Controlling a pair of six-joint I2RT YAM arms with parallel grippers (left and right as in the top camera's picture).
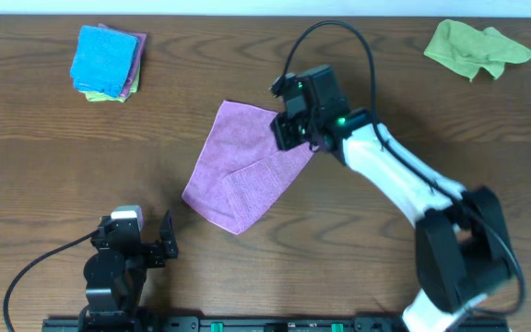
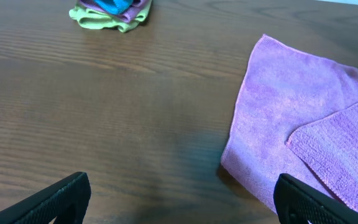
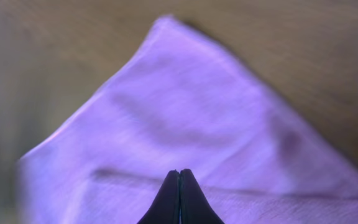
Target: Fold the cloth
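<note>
Overhead view: mid-fold, one corner of the cloth (image 1: 238, 175) is laid over.
The cloth lies flat mid-table (image 1: 247, 55). My right pincer (image 1: 295, 131) sits over its right edge, tips pressed together, and I can't tell if any fabric is caught between them. My left pincer (image 1: 143, 243) is spread wide, parked well apart off the cloth's near-left corner. Next I reckon the flap (image 2: 344, 155) needs squaring up with the layer underneath, then a crease. The left wrist view shows that flap's edge nicely; the right wrist view is just blurry purple past my tips.
</note>
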